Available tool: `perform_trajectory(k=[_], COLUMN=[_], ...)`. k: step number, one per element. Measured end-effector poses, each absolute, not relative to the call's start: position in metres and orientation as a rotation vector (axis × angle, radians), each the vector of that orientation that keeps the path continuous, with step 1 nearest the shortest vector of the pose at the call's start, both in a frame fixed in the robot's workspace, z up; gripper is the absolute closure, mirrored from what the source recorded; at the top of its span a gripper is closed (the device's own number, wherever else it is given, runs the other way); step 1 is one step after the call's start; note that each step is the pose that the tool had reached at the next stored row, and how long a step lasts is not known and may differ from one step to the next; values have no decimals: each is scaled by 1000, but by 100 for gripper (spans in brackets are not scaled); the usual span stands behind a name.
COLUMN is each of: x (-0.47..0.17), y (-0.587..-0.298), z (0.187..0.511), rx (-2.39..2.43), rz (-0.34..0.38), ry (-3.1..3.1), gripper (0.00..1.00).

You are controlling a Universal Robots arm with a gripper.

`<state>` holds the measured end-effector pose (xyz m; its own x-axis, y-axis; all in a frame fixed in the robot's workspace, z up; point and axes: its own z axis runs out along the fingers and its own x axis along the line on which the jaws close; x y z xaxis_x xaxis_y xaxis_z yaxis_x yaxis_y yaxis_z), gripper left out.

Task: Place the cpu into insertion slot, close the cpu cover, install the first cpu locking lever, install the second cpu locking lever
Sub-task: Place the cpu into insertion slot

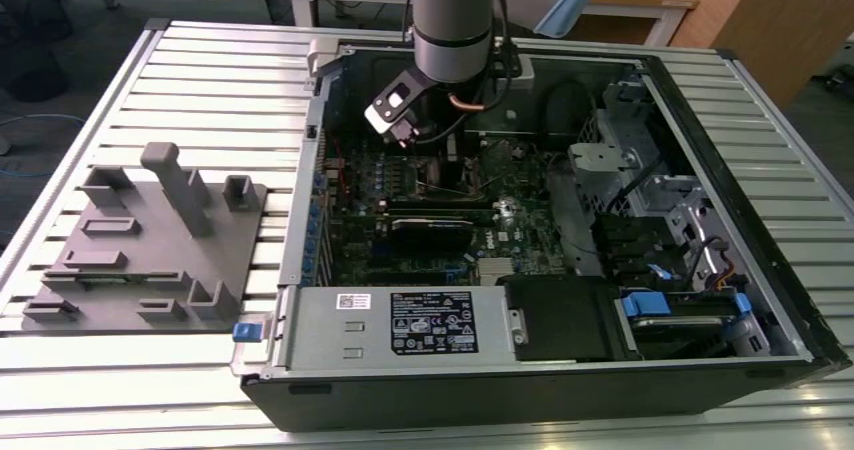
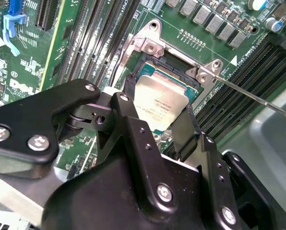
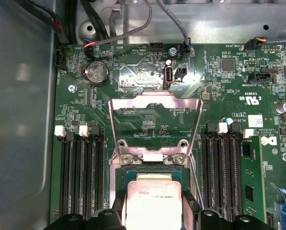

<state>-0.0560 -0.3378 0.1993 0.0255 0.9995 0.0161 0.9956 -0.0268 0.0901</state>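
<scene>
Where the arm (image 1: 454,30) reaches down into the open case (image 1: 787,300), room is tight. A grey sheet-metal wall (image 3: 18,120) stands along one side of the board (image 3: 133,72). Banks of long black memory slots (image 3: 80,177) flank the socket on both sides. In the exterior view the case lies on a ribbed metal table (image 1: 200,60), with a grey moulded jig (image 1: 147,250) well apart toward that view's left.

The cover (image 3: 155,97) is a thin, bright steel frame with a big square window, and it is swung up off the socket. Green board shows through the window. The slot (image 3: 117,182) has a dark rim bounded by silver brackets with screw heads. A thin steel lever (image 2: 248,93) runs out from one bracket corner, slanting over the memory slots.

The cpu (image 2: 160,108) is flat and square, with a dull silver-grey lid and a green edge. It sits over the slot, inside the dark rim. I cannot tell whether it is fully seated.

The gripper (image 2: 157,112) is matte black and bolted. It is clenched on the cpu, with one finger (image 2: 128,120) against each of two opposite edges. The first wrist view shows the same grasp, with the cpu (image 3: 155,199) between the black tips and just beside the cover's hinge brackets.
</scene>
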Motion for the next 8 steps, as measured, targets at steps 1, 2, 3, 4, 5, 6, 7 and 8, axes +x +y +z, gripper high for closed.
perform_trajectory(k=[1,2,3,4,5,6,7,8], x=[-56,-56,-56,-56,-56,-56,-56,-56], y=[-338,-338,-338,-338,-338,-338,-338,-338], z=[198,198,197,197,197,197,196,196], rx=[2211,2211,2211,2210,2210,2210,2211,2210], rz=[115,115,115,115,114,115,115,115], ry=[2153,2153,2153,2153,2153,2153,2153,2154], gripper=[46,46,46,46,46,46,46,46])
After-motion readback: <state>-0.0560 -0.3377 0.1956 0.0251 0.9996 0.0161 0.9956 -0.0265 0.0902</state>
